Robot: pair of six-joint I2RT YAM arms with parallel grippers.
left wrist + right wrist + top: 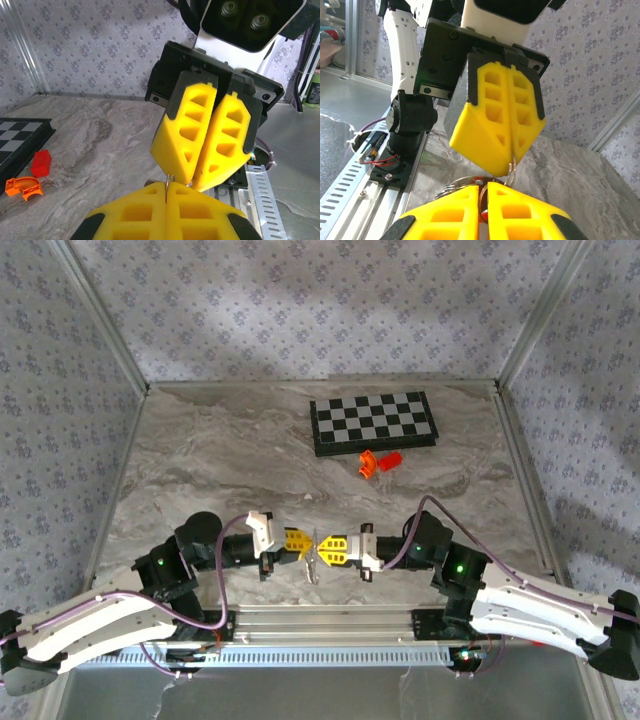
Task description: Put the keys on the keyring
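Marble-patterned tabletop [200, 470] runs from the arm bases to the wall, and the work sits at its near edge, where both arms meet tip to tip along a left-to-right line. The left gripper [511, 151] is clamped tight on the keyring [511, 170], whose thin pale loop hangs down from its tips with its long axis roughly vertical. The right gripper [192, 183] stands narrow, jaws almost together, and a sliver of the red tag of the key [482, 215] shows in the slit, so it seems to be pinching the key. The loop lies straight ahead of the right fingertips, just beside them, so the next move probably needs fine threading, not reach. Farther back lie orange plastic pieces [378, 462], then a chessboard [372, 423], then floral wallpaper [300, 310]. No writing is legible.
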